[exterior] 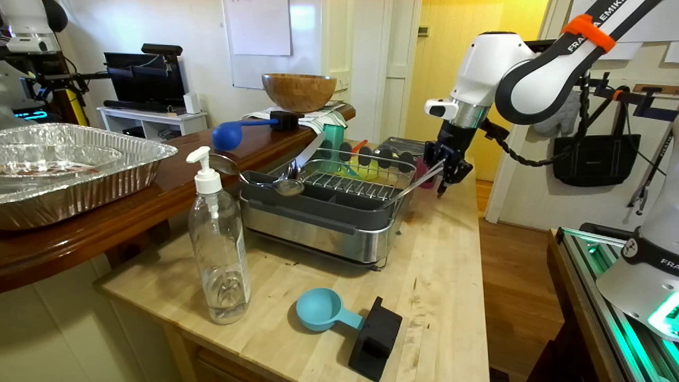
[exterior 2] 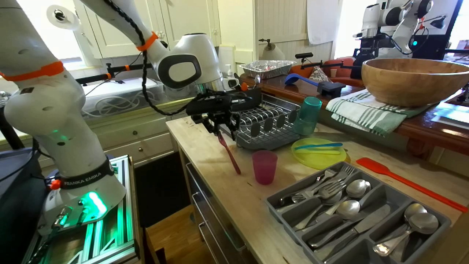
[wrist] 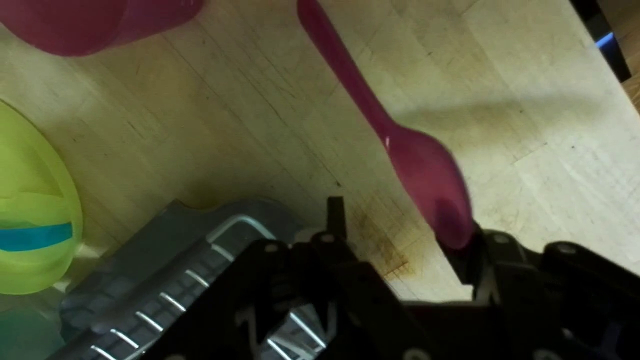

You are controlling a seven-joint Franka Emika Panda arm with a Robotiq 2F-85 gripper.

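End effector [wrist: 398, 235] released, pink spoon [wrist: 425, 170] at one fingertip

Fingers spread, nothing gripped between them. Spoon's bowl tip overlaps that fingertip in the wrist view; actual contact: can't tell. Handle runs away from the end effector. Dish rack [exterior: 313, 233] just beside it, on the opposite finger's side. Pink cup [exterior 2: 264, 167] near, just past the handle end. Yellow plate [exterior 2: 317, 161] farther out, on the rack side of the cup. Cutlery tray [exterior 2: 394, 196] well apart, beyond the cup. Rack, cup, plate, tray all sit on the surface [exterior 2: 238, 200].
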